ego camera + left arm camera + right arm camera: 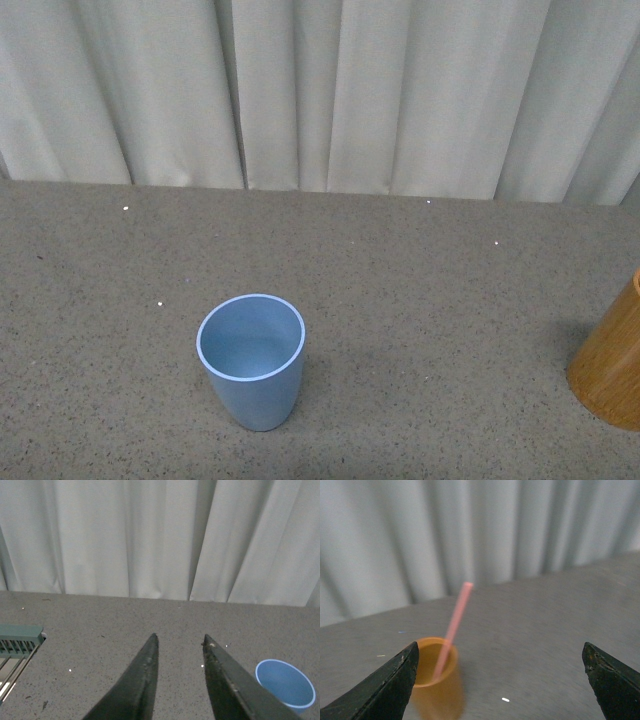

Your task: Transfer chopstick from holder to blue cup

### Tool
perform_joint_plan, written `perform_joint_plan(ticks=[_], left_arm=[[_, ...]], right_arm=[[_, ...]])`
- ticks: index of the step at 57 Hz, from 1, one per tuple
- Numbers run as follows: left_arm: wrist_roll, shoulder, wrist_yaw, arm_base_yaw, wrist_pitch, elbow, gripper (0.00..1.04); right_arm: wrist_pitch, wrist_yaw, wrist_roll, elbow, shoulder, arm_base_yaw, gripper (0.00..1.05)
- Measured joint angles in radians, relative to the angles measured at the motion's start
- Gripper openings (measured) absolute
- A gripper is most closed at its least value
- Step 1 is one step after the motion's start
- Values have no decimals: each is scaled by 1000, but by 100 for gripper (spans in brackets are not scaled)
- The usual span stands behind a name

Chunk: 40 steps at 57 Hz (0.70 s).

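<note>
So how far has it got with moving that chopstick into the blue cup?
Nothing looks done yet: the chopstick stands in the holder and the blue cup is empty. In hand: the right gripper is open, facing the holder, not touching the chopstick; the left gripper is open and holds nothing. Left to do: grasp the chopstick, lift it out, put it in the cup.

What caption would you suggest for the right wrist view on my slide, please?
Open right gripper facing the orange-brown holder, with the pink chopstick leaning inside it, before a pale curtain.
</note>
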Motion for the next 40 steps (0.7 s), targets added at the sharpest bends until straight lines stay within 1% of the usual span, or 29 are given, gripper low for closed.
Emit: perform_joint_plan(ticks=[1,2,4,7,8,12,13,14,17,19,23,28,40], left_arm=[[0,0,2,0,0,0,35],[0,0,2,0,0,0,39],[0,0,1,0,0,0,47],[0,0,2,0,0,0,58],[0,0,2,0,0,0,60],[0,0,2,0,0,0,74],[0,0,2,0,0,0,80],[0,0,2,0,0,0,85],[0,0,2,0,0,0,96],[0,0,2,0,0,0,100],[1,0,2,0,0,0,98],[1,0,2,0,0,0,98],[1,0,2,0,0,0,98]], right_arm=[[17,61,21,13,68,-23,95],[31,69,40,24,112,-43,95],[63,51,68,53,214,-96,95],[89,-19,102,104,324,-143,95],[94,-34,106,113,341,-149,95],[118,-111,132,184,467,-189,95],[124,-143,143,206,510,-199,95],[125,-171,156,228,550,-207,95],[127,-222,174,266,625,-220,95],[128,-246,185,283,660,-225,95],[132,-283,210,315,737,-234,95],[148,-305,236,340,820,-235,95],[204,-325,272,396,1015,-206,95]])
